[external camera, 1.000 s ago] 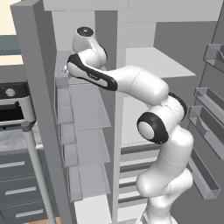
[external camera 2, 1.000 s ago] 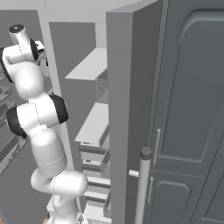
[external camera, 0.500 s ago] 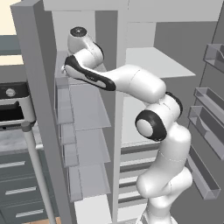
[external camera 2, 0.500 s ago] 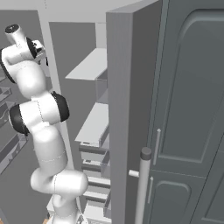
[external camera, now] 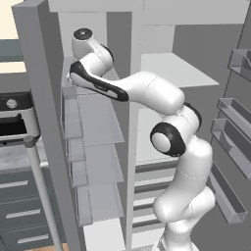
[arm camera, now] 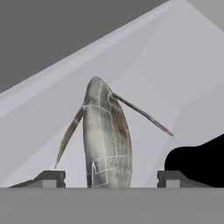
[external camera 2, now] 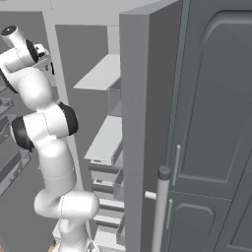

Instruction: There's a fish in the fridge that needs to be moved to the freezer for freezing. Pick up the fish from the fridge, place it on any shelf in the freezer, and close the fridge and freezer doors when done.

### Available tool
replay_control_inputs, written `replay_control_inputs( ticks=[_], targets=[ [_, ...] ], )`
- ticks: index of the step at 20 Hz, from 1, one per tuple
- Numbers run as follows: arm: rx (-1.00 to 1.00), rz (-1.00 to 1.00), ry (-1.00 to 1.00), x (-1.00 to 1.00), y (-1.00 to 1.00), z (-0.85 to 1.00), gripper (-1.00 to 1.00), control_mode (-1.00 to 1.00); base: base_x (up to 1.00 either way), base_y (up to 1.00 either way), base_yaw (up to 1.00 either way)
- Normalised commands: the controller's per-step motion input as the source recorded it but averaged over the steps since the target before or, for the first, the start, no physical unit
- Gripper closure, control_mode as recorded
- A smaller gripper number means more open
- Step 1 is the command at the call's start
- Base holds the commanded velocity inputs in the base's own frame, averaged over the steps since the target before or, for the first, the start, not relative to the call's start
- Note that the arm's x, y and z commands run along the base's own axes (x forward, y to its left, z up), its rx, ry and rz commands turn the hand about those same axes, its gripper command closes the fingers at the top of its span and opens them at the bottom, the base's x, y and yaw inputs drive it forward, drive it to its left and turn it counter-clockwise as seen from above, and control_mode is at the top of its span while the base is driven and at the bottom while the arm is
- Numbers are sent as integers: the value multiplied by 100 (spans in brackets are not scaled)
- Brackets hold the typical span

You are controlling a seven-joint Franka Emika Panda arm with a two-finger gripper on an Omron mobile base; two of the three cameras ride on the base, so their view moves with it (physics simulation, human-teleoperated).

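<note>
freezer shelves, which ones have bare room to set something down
In the freezer, the glass shelves below the arm look bare, bordered by the door edge and the centre divider. The top shelf is taken where the fish lies between the open gripper fingertips.

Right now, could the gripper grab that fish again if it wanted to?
Probably yes. In the hand view the fish lies on the pale freezer shelf right between the gripper's open fingertips, with nothing between them and it.
</note>
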Motion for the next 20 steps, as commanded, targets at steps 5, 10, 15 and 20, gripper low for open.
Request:
replay_control_inputs(
  ticks=[5, 10, 15, 20],
  targets=[
    [1, 0, -5, -31, 0, 0, -100, -100, 0, 0, 0],
    [6, 0, -7, -53, -13, 3, -100, -100, 0, 0, 0],
    [12, -2, -15, -82, -66, -5, -100, -100, 0, 0, 0],
    [14, -7, -19, -100, -30, -3, -100, -100, 0, 0, 0]
  ],
)
